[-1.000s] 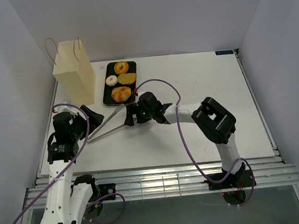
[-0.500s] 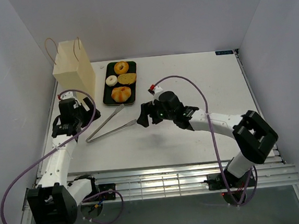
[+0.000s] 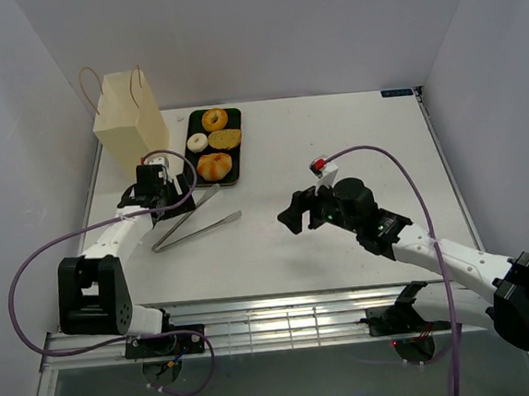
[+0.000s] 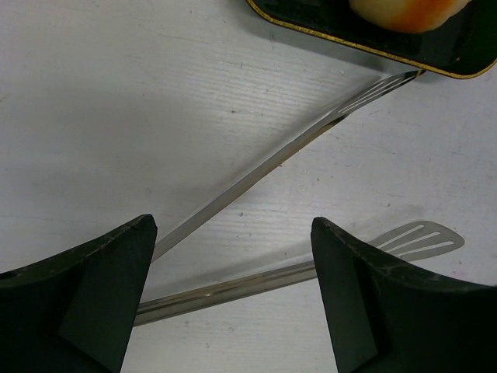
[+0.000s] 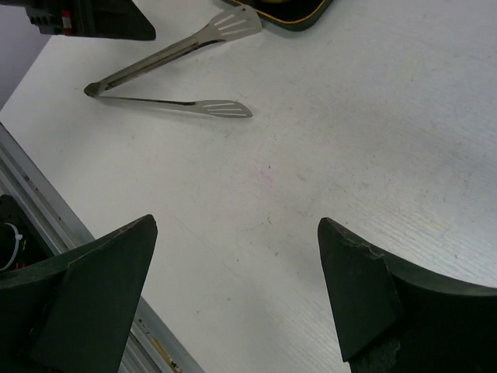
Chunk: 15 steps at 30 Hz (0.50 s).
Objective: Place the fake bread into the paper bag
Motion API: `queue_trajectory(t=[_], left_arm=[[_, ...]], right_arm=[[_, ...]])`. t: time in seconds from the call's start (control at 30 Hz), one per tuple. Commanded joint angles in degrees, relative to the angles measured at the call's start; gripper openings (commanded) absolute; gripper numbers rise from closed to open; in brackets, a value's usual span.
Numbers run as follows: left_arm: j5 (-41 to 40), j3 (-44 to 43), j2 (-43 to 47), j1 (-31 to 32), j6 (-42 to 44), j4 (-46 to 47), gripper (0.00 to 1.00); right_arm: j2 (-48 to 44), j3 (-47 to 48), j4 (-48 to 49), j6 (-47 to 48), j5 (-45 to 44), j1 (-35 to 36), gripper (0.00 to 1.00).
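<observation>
Bread status: all 4 toy pieces sit on the black rectangular tray (image 3: pixel 189 172). Orange-brown ring (image 3: pixel 214 120) is at the tray's far end. Small white ring (image 3: pixel 197 142) and flat tan piece (image 3: pixel 225 138) lie side by side mid-tray, white one on the left. Golden segmented bun (image 3: pixel 214 166) is at the tray's near end. Tall cream-beige paper bag (image 3: pixel 133 126) with 2 thin brown loop handles stands upright just left of the tray, by its far-left corner.

Slotted metal tongs (image 3: pixel 193 225) lie flat on the white table (image 3: pixel 352 144) on the near side of the tray. They are splayed in a V, hinge end pointing away from the tray to the near-left. In the left wrist view, 1 slotted tip reaches the tray's gold-edged near rim, just below the bun (image 4: pixel 404 9); can't tell if it touches. The other tip lies apart from the tray.

Left gripper (image 3: pixel 163 205): fingers spread wide, gripping nothing, off the tray's near-left corner, over the tongs (image 4: pixel 256 167). Both tong arms run across the gap between its fingers in its own camera. Height over the tongs: can't tell.

Right gripper (image 3: pixel 291 222): fingers spread wide, holding nothing, well off to the near-right of the tray over bare table. Its camera shows the tongs (image 5: pixel 171 53) and 1 corner of the tray (image 5: pixel 299 17).
</observation>
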<state>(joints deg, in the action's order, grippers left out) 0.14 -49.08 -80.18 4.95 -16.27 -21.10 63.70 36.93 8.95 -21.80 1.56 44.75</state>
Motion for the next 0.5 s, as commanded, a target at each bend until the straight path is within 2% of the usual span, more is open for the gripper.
queue_trajectory(t=[0.0,0.27,0.37,0.4,0.47], left_arm=[[-2.23,0.74,-0.32,1.9,1.07,1.68,0.91],[-7.44,-0.58,-6.12,3.75,-0.69,0.45,0.84],[-7.26,-1.1,-8.49,4.71,-1.13,0.01,0.75],[-7.44,-1.28,-9.63,5.07,-1.56,-0.43,0.67],[-7.52,-1.11,-10.17,6.47,-2.62,-0.52,0.62]], right_arm=[[-4.1,-1.42,1.07,1.76,-1.3,-0.37,0.9],[-9.56,-4.23,0.81,2.29,-4.02,-0.63,0.9],[-10.26,-4.93,0.63,2.12,-4.11,-0.63,0.9],[-10.44,-5.11,0.63,2.03,-4.11,-0.63,0.9],[-10.97,-5.37,0.63,1.94,-4.2,-0.63,0.9]])
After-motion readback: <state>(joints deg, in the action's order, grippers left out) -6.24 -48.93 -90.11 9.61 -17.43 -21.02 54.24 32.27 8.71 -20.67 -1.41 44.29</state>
